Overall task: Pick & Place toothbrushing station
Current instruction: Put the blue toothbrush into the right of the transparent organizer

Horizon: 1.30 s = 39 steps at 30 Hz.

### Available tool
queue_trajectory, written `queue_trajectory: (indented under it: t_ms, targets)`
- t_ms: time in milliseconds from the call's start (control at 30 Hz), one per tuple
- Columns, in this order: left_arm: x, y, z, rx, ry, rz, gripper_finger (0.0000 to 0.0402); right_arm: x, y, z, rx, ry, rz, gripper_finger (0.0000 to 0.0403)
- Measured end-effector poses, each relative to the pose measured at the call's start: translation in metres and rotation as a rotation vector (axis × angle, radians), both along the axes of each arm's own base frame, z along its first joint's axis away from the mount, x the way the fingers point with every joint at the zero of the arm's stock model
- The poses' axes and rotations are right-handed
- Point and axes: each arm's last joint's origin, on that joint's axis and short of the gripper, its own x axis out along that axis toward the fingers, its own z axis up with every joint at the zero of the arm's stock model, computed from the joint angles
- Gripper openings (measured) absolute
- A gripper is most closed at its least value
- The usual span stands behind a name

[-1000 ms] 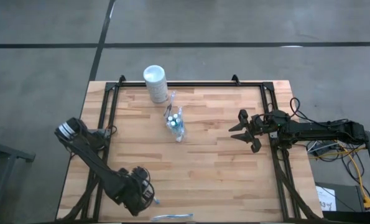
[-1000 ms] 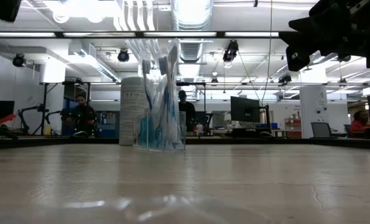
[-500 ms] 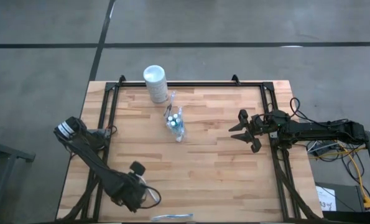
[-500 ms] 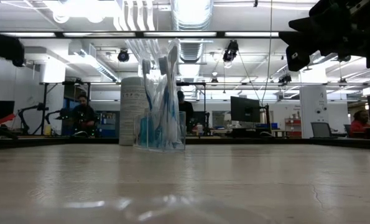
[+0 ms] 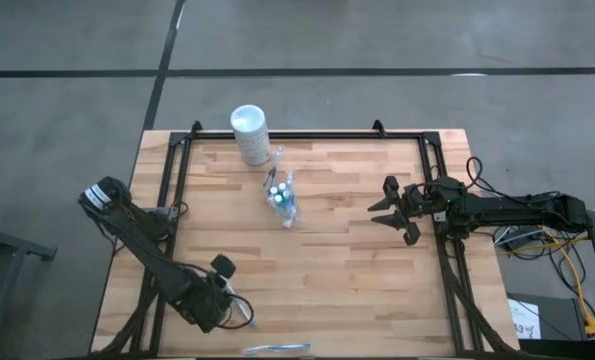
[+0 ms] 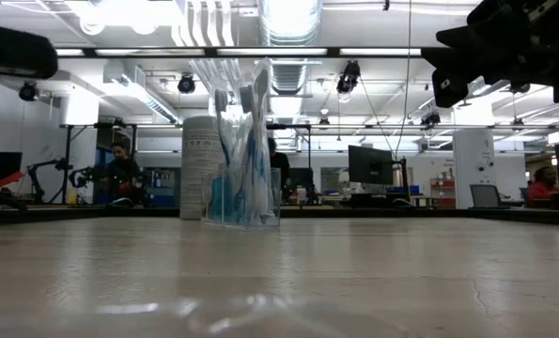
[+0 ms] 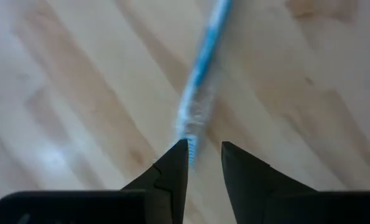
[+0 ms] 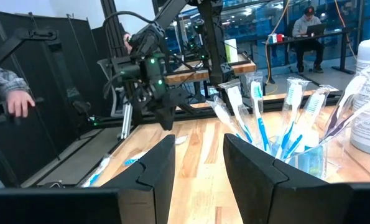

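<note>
The left tool (image 7: pixel 203 155) is pointed down, slightly parted over a toothbrush (image 7: pixel 200 93); the right tool (image 5: pixel 392 210), spread, is held level above the bench (image 5: pixel 347 280).

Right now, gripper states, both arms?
Left gripper: open a narrow gap, holding nothing, over a blue-and-white toothbrush lying on the table.
Right gripper: open, empty, at the table's right side, facing the toothbrushing station.

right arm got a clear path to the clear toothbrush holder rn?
Probably yes. The right gripper hangs open at the table's right side, facing the toothbrush holder, with only bare wood between them. The white cylinder stands behind the holder, off that line.
</note>
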Motion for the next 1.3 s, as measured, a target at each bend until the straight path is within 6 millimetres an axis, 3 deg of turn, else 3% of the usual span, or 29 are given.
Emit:
queue_trajectory:
  t_ms: [200,500,900,1300]
  targets:
    - [0.0025,0.0,0.007,0.002,-0.082,0.002,0.0101,0.0,0.0,0.0,0.0,0.0,0.0,0.0132]
    - [0.0028,-0.0003,0.0071,-0.007,-0.087,0.022,0.0101,0.0,0.0,0.0,0.0,0.0,0.0,0.0132]
    - [0.0027,-0.0005,0.0069,-0.057,-0.092,0.191,0.0101,0.0,0.0,0.0,0.0,0.0,0.0,0.0132]
    - [0.0012,0.0,0.0062,-0.047,-0.084,0.191,0.0108,0.0,0.0,0.0,0.0,0.0,0.0,0.0132]
